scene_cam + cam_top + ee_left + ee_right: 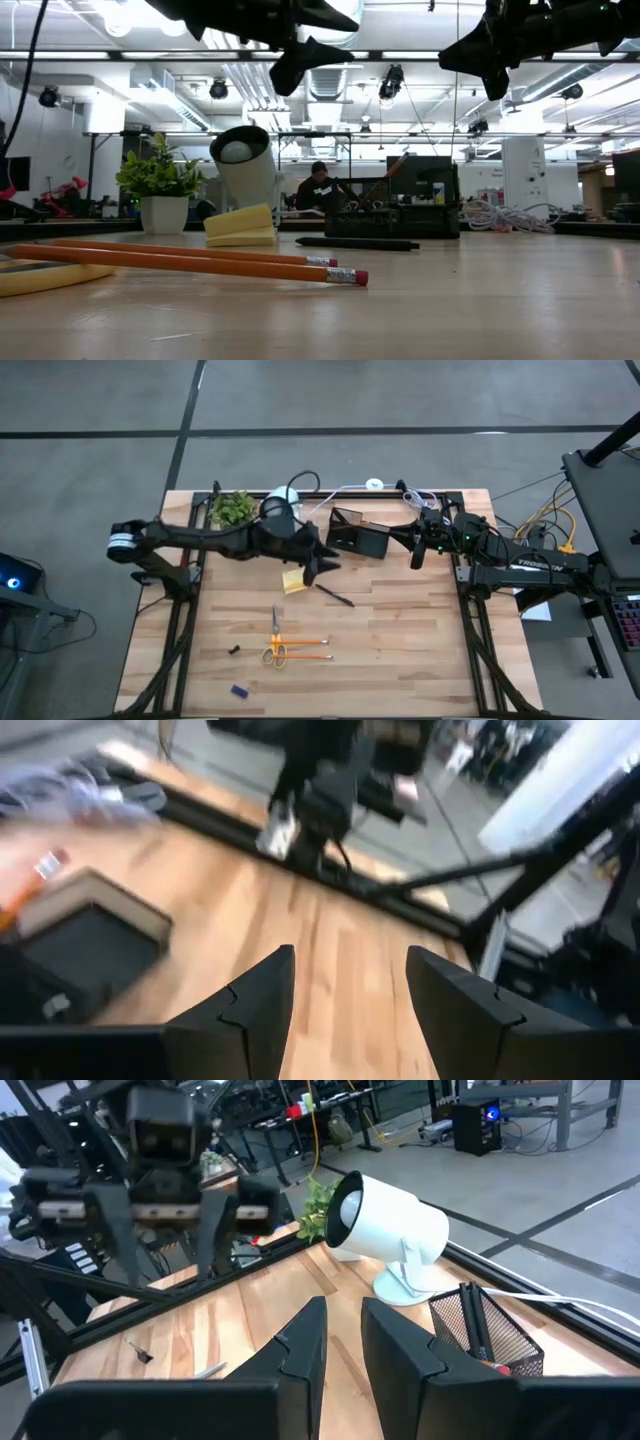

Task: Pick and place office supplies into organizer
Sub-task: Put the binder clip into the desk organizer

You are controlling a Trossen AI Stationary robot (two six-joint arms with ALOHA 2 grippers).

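Now, taking stock from where I hang:

Left pincer: my left gripper [318,567] hovers above the table between the organizer and the sticky-note pad, fingers apart with bare wood showing between them in the left wrist view [342,1010]. It holds nothing.

Right pincer: my right gripper [417,553] waits in the air just beside the organizer's right end, fingers nearly together with only a narrow slit between them [343,1342]; nothing is clamped there.

Organizer: the black organizer [357,535] sits at the back of the table, between my two grippers, near the white lamp-like device [281,505] and the green potted plant [232,508]. An orange pencil [395,168] leans up out of it in the low view, so I judge at least one item is already in.

Sticky-note pad: the yellow pad [293,581] lies just below my left gripper, next to a black pen [335,595].

Still loose: the yellow-handled scissors [275,642] and two orange pencils [303,649] lie together mid-table; a tiny dark clip [234,650] and a small blue piece [239,690] lie toward the front.

Why I stand so: with open fingers over the pad and pen, my left gripper looks best placed for the next pick, I judge.

Progress: mostly undone, by my reckoning.
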